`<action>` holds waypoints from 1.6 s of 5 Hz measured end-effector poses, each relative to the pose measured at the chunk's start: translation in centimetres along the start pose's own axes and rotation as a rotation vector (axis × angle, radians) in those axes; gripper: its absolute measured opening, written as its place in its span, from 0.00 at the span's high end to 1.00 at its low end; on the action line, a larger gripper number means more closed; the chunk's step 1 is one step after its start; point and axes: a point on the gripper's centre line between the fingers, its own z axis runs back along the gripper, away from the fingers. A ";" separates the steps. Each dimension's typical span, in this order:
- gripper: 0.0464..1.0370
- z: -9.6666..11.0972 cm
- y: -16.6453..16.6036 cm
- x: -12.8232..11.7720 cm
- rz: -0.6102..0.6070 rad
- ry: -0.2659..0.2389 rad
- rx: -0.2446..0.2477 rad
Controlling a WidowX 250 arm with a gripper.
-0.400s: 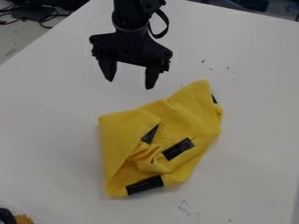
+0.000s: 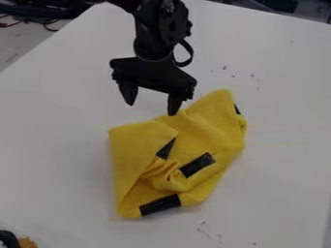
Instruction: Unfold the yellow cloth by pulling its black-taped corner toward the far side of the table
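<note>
Hand [image 2: 152, 109] lower and nearer the crumpled yellow cloth [image 2: 210, 128] than before.
It has also shifted slightly rightward in view; the cloth lies unchanged mid-worktop [image 2: 58, 164], partly folded over, with black patches [image 2: 197, 165]. The hand's fingers stand wide apart, holding nothing, one tip at the cloth's far edge; contact is unclear.

Open black hand [image 2: 152, 109], rumpled yellow cloth [image 2: 210, 123], white table [image 2: 55, 160]
</note>
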 end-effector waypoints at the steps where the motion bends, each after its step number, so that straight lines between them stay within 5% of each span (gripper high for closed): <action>1: 0.04 -1.1 -1.3 -0.3 0.040 0.023 -0.065; 2: 0.04 -1.2 -3.7 -1.3 0.008 0.044 -0.071; 4: 0.04 -0.9 -7.0 -4.4 -0.032 0.206 -0.166; 8: 0.07 -5.1 -8.7 -4.5 -0.060 0.309 -0.215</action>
